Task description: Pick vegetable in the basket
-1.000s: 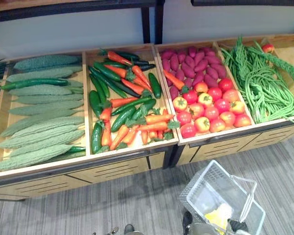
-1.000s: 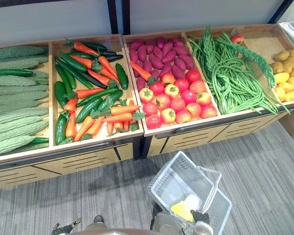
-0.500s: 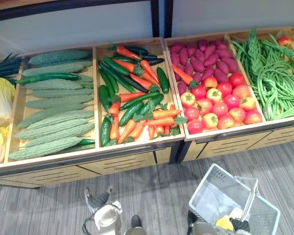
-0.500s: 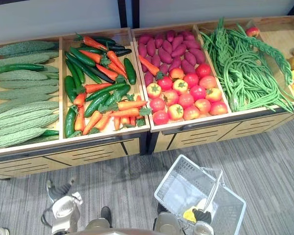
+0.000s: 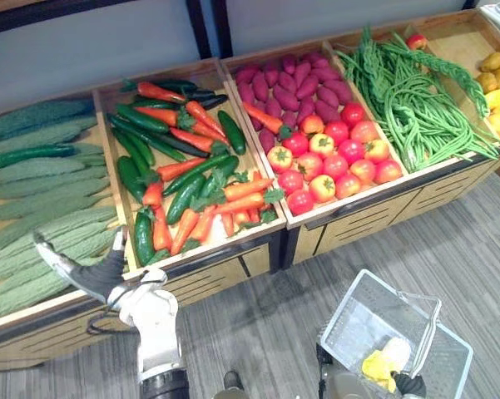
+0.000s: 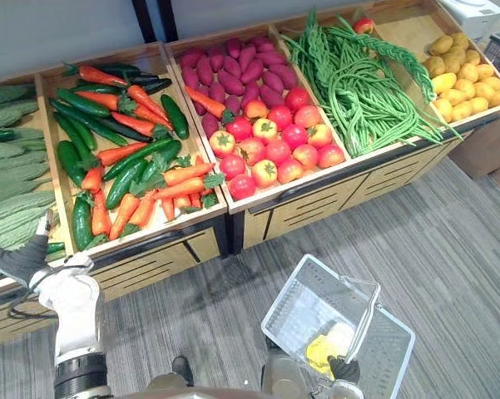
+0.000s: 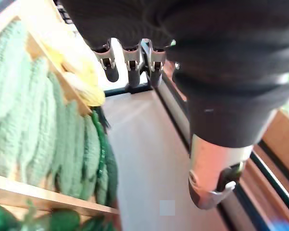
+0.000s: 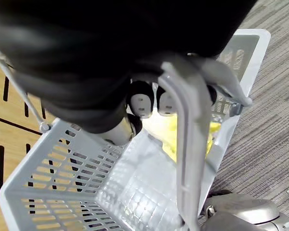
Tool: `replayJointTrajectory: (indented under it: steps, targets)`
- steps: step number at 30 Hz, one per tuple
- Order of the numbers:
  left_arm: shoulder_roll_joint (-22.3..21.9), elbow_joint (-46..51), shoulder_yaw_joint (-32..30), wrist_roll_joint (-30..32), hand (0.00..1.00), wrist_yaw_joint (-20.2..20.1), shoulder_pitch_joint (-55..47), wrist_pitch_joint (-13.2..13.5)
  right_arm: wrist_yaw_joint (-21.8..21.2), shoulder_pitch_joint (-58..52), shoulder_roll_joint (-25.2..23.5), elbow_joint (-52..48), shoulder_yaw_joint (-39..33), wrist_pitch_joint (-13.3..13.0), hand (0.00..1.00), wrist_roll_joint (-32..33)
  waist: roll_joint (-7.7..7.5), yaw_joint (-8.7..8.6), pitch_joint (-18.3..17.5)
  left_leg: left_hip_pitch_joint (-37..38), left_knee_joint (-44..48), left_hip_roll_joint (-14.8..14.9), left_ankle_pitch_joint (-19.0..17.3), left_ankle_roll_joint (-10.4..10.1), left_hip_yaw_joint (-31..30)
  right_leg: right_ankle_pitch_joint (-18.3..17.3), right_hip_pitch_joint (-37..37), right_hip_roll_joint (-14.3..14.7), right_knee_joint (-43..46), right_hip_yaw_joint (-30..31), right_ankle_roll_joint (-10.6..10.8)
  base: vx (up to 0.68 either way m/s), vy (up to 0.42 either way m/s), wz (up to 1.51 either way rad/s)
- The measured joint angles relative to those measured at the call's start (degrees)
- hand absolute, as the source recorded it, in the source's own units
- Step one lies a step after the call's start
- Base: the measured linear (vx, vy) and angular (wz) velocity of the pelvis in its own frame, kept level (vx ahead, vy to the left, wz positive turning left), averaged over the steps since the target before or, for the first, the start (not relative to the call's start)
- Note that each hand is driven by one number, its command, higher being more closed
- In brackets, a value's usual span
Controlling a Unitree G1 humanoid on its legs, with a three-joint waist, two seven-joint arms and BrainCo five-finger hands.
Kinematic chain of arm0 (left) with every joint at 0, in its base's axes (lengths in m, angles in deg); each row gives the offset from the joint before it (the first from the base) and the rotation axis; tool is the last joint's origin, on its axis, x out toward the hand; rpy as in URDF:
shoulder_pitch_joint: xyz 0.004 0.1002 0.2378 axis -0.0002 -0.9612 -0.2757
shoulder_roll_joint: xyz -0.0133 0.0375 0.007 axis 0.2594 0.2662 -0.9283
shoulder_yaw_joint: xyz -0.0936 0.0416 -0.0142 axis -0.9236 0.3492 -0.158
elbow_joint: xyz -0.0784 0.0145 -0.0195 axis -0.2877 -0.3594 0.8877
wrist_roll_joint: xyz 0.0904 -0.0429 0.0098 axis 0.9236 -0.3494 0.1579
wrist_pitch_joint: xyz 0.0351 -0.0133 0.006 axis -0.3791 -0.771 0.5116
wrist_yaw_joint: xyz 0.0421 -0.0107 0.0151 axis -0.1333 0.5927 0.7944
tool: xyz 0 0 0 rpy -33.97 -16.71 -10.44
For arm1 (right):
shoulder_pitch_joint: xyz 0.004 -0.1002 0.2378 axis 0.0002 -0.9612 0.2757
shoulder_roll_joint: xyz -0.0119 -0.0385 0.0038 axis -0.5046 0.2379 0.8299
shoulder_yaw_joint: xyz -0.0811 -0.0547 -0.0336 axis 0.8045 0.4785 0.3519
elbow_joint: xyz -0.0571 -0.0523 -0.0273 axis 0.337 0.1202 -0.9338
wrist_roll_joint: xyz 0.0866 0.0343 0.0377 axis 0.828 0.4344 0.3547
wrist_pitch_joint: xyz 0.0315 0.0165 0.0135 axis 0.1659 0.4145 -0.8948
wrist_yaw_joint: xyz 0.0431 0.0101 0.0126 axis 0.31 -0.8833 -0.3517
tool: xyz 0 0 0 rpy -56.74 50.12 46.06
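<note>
At the left, the bitter gourds [image 5: 42, 166] lie in rows in a bin of the wooden stand [image 5: 208, 281]. The left hand [image 5: 87, 270] hovers over that bin's front edge, close to the divider, with its fingers spread and straight and nothing in them. That looks like the start of a reach, with the palm opened wide enough to close round a long vegetable. It touches no gourd yet, so the pick is not made.

In the next bin, dark cucumbers [image 5: 131, 176] and carrots [image 5: 241, 189] lie mixed and overlapping (lifting one may drag its neighbour along). Which bin the hand is heading for cannot be told. Then come sweet potatoes [image 5: 291, 79] behind tomatoes [image 5: 333, 158], a heap of long beans [image 5: 408, 108], and potatoes [image 6: 457, 83] at the right end. These are well apart from the hand.

Lower right, over the grey floor in front of the stand, the basket [image 6: 304, 303] hangs tilted with its mouth up, ready to take a drop. The right hand [image 8: 143, 100] has its fingers curled round the handle [image 8: 190, 144] and carries the basket low at the robot's side. A yellow item [image 6: 320, 353] lies inside; what it is cannot be told. The stand's raised front rim lies between the bins and the basket, so I judge that any picked vegetable must be lifted over it.
</note>
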Motion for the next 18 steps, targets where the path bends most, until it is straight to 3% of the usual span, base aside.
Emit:
replayJointTrajectory:
  steps: [4, 8, 10, 16, 18]
  targets:
    - [3.97, -0.04, 2.67, 2.70, 0.00, -1.39, 0.59, -0.03, -0.56, 0.10, 0.23, 0.14, -0.24, -0.15, 1.00, -0.01, -0.02, -0.04, -0.01, 0.20, 0.03, -0.18, -0.40, 0.61, 0.03, 0.09, -0.13, 0.01, -0.13, 0.78, 0.12, 0.02, -0.001, -0.08]
    - [12.85, -5.42, 5.63, 4.92, 0.00, -5.60, 1.62, -0.08, -0.96, 0.46, 1.57, 0.10, 0.88, -0.13, 1.00, -0.43, 0.09, -0.25, -0.07, -0.18, 0.17, -0.34, -1.02, 0.73, 0.03, 0.97, -0.51, -0.01, -0.81, 1.07, 0.09, -0.04, -0.007, -0.06]
    - [19.88, -11.99, 8.77, 7.96, 0.00, -9.35, 2.88, -0.32, -1.09, 0.77, 2.96, -0.09, 2.22, -0.12, 1.00, -0.48, 0.26, -0.37, -0.10, -1.06, 0.86, -0.62, -1.25, 0.74, 0.14, 1.87, -0.95, -0.39, -1.69, 1.29, 0.12, -0.07, -0.013, -0.08]
    - [29.80, -19.93, 15.89, 14.06, 0.00, -16.43, 6.75, -0.46, -2.38, 1.00, 5.48, -0.89, 3.58, -0.17, 1.00, -0.52, 0.97, -0.58, -0.35, -2.92, 1.15, -1.04, -1.29, 0.77, 0.78, 3.03, -2.87, -0.65, -2.94, 2.31, 0.12, -0.04, -0.024, -0.09]
    - [32.55, -23.50, 18.88, 16.17, 0.00, -18.18, 8.90, -0.65, -2.69, 1.48, 6.09, -1.08, 3.64, -0.15, 1.00, -0.55, 1.35, -1.37, -0.26, -3.20, 1.17, -1.05, -1.28, 0.78, 0.83, 3.53, -3.04, -0.66, -3.23, 2.34, 0.14, 0.00, -0.009, -0.02]
